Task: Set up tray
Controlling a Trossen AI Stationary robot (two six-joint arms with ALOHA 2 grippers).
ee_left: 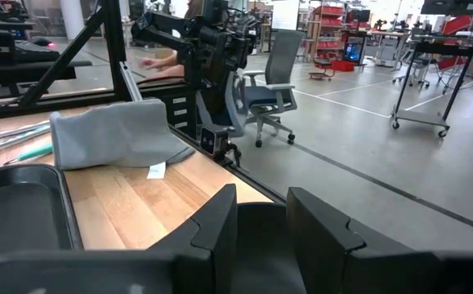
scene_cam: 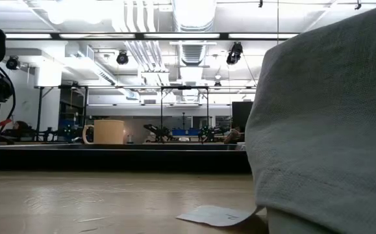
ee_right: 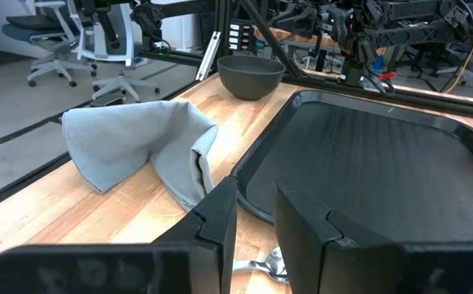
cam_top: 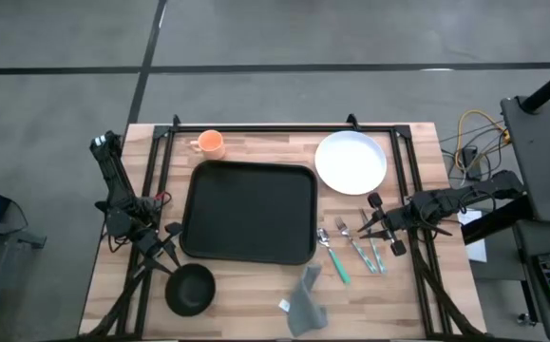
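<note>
Even bright overhead light w/ ceiling glare; near cloth (scene_cam: 327, 130) blurred.

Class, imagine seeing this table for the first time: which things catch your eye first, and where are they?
The big black tray dominates the table's middle, with nothing on it. A round white plate sits off its far right corner and an orange cup beside its far left corner. A crumpled grey cloth lies at the near edge.
</note>
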